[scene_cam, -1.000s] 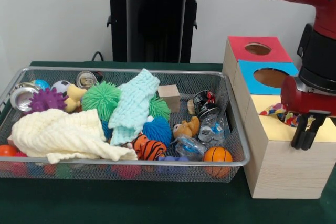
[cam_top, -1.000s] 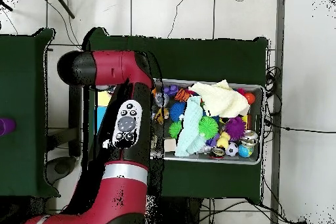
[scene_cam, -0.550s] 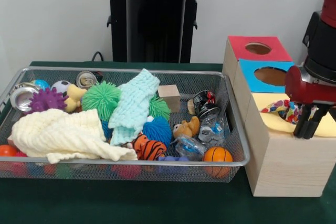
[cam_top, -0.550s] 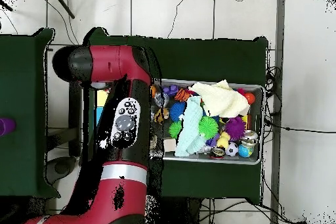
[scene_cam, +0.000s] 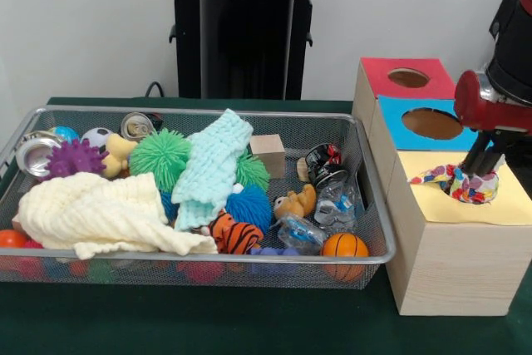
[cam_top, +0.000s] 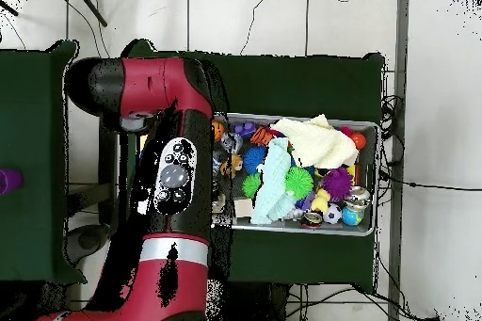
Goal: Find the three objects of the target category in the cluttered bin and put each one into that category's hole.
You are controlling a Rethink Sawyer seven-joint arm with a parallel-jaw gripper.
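Currently a multicoloured patterned cloth is seen lying bunched on the yellow top of the nearest box section, right at the spot below the arm. The dark fingers come down onto the cloth's right end; how far apart they stand cannot be told, nor whether the cloth is gripped. The gripper hangs from the red wrist at the right edge of the front view.

Behind the yellow section, a blue-topped section with a round hole and a red-topped section with a round hole are lined up.

Left of the boxes, the wire-mesh bin sits on the green worktop. It is packed: a cream cloth at front left, a light-blue knitted cloth draped across the middle, a green spiky ball, a purple spiky ball, a blue spiky ball, a tiger plush, a small orange basketball, a wooden block, crushed cans and a small soccer ball.

In the overhead view the boxes are covered by the red arm.
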